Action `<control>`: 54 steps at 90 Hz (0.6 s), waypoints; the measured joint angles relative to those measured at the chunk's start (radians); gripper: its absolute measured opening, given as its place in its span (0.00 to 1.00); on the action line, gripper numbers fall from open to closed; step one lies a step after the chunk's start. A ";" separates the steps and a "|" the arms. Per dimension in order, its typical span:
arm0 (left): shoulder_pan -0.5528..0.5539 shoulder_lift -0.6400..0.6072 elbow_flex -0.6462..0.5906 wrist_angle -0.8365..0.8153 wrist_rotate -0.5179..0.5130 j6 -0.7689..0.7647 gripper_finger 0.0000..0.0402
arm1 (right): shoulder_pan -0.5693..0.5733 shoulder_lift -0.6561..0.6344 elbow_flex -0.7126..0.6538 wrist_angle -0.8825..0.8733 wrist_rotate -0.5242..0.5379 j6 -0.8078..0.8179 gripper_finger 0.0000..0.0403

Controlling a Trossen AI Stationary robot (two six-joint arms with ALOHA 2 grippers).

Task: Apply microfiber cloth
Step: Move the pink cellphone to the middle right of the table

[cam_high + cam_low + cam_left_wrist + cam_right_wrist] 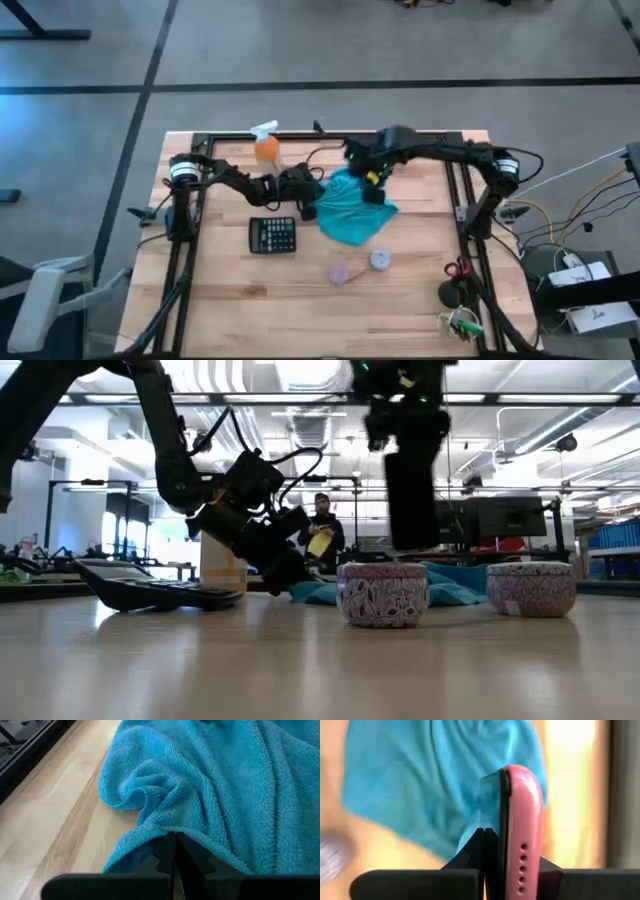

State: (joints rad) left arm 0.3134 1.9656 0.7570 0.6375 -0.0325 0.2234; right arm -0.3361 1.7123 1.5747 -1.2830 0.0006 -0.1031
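Cloth first: your microfiber cloth (351, 211) lies rumpled on the wooden table (300, 300), roughly at its middle and a little toward the far edge, with both arms meeting over it. Your left gripper (308, 203) sits low at the cloth's left edge, and the left wrist view shows its two dark fingers (167, 855) pressed together with a fold of the teal fabric (210, 785) caught between them, so it is clamped on the cloth. In the low view that same gripper (285, 572) angles down to the tabletop beside the cloth (455, 585). Your right gripper (373, 186) hangs over the far part of the cloth; its wrist view shows the fingers closed around a pink phone (517, 835), held on edge with a row of small holes along its side, above the blue fabric (420, 785). In the low view the phone (412, 485) shows as a dark upright slab held clear above the table. Just left of the cloth you have a black calculator (272, 235), and behind the left gripper an orange spray bottle (266, 146) stands near the far edge. Two small round patterned tins (380, 260) sit in front of the cloth, nearer you, close together but apart. A person (322, 530) stands in the room beyond the table.
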 joint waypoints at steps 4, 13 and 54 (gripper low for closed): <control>0.000 0.000 0.000 -0.001 0.000 0.000 0.00 | -0.038 -0.019 -0.025 -0.018 -0.044 0.001 0.02; 0.000 0.000 0.000 -0.003 0.000 0.000 0.00 | -0.123 -0.060 -0.095 -0.050 -0.136 -0.009 0.02; 0.000 0.000 -0.001 0.014 0.000 -0.009 0.00 | -0.347 -0.246 -0.511 -0.215 -0.474 0.065 0.02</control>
State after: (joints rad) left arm 0.3134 1.9656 0.7558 0.6517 -0.0330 0.2144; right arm -0.6835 1.4660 1.0640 -1.4983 -0.4736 -0.0385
